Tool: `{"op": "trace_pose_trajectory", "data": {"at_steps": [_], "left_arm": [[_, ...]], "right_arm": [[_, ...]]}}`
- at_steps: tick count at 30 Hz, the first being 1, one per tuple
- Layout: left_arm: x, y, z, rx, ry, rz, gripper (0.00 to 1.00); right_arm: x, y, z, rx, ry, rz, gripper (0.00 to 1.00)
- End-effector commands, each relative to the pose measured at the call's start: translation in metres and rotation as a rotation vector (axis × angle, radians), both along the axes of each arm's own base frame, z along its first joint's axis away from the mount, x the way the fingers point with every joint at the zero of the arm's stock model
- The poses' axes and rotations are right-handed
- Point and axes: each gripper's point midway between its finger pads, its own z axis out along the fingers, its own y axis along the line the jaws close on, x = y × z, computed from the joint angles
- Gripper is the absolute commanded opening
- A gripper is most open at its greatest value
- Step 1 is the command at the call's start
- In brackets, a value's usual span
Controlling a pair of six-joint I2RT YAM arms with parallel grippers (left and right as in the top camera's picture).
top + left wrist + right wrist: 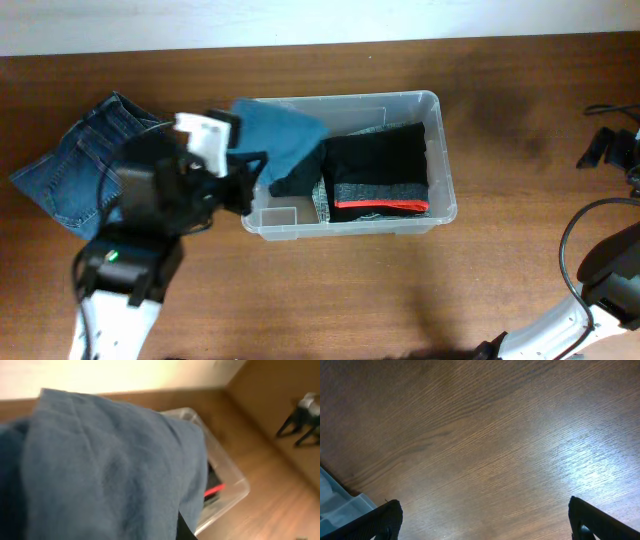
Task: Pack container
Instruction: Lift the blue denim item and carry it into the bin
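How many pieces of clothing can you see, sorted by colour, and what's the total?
Blue denim: 1, the jeans on the table left of the container
Teal-blue: 1, the cloth over the container's left end
Black with red and grey bands: 1, the folded garment inside the container
Total: 3

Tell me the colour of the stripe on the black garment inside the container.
The stripe is red; the overhead view shows it best.

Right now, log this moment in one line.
left gripper: holds teal-blue cloth over clear plastic rectangular bin | right gripper: open above wooden table
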Motion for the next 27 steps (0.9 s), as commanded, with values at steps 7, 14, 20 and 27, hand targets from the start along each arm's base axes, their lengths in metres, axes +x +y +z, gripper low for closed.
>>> {"op": "trace_pose_trajectory", "data": {"at_steps": [7,14,20,27], "left_arm": [[0.036,0.004,-0.103,0.390,0.183,0.130,0.01],[0.031,0.011,-0.149,0.481,0.329,0.123,0.01],[0.018,0.006,-0.166,0.479,0.415,0.073,0.01],[0.001,-0.016,-0.169,0.488,0.434,-0.009,0.01]], "right_arm": [[0.000,0.001,0.002,0.000,-0.008,0.000,0.98],[0.000,0.001,0.002,0.000,-0.008,0.000,0.98],[0.000,0.001,0.002,0.000,-0.008,0.000,0.98],[0.000,0.001,0.002,0.000,-0.008,0.000,0.98]]}}
